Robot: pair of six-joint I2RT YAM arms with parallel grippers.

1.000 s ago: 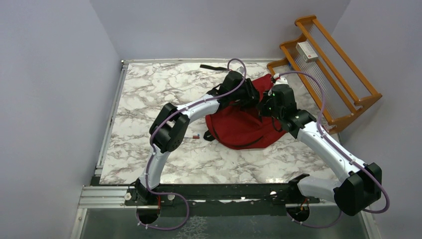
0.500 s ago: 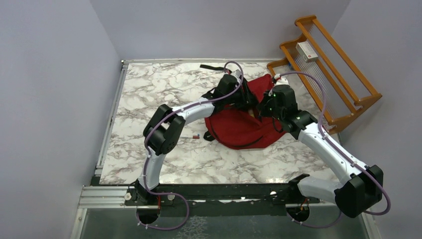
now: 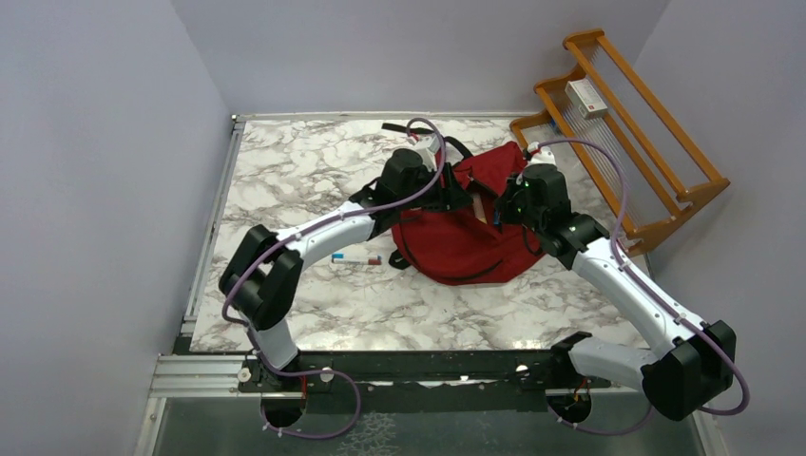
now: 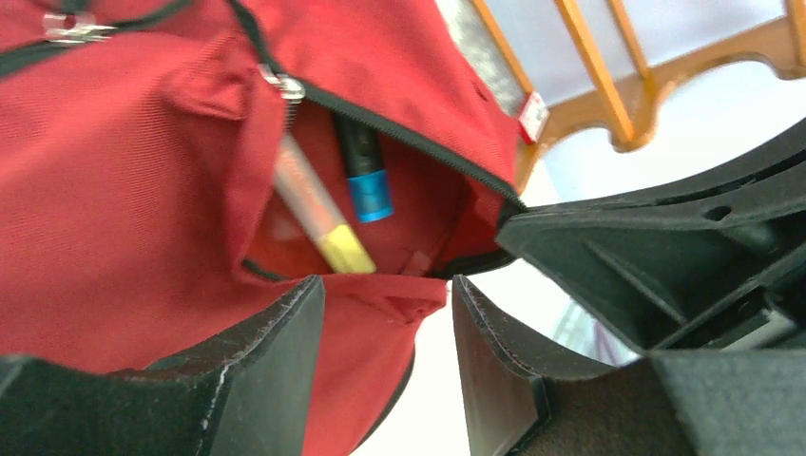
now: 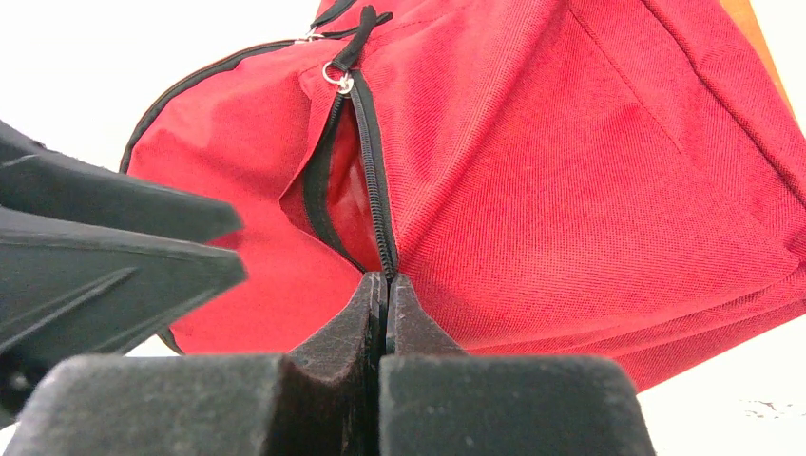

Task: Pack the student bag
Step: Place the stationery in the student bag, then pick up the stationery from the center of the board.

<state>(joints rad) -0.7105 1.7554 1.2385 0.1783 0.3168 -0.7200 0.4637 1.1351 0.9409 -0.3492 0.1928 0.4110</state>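
The red student bag [image 3: 470, 237] lies at the back right of the table. Its front pocket is open, with a yellow-tipped marker [image 4: 328, 228] and a blue-capped marker [image 4: 366, 185] inside. My left gripper [image 3: 454, 197] is open and empty just left of the pocket mouth; in the left wrist view [image 4: 385, 299] a fold of the red fabric shows between its jaws. My right gripper [image 3: 502, 204] is shut on the pocket's zip edge [image 5: 375, 199] and holds it up, its jaws pressed together [image 5: 386, 282].
A marker with blue and red ends [image 3: 356, 257] lies on the marble table [image 3: 285, 180] left of the bag. A black strap [image 3: 407, 128] lies at the back. A wooden rack [image 3: 656, 171] with a white box [image 3: 586, 98] stands at the right.
My left arm has drawn back to the left, away from the pocket opening, which uncovers the marker on the table. My right gripper has kept its hold on the zip edge.
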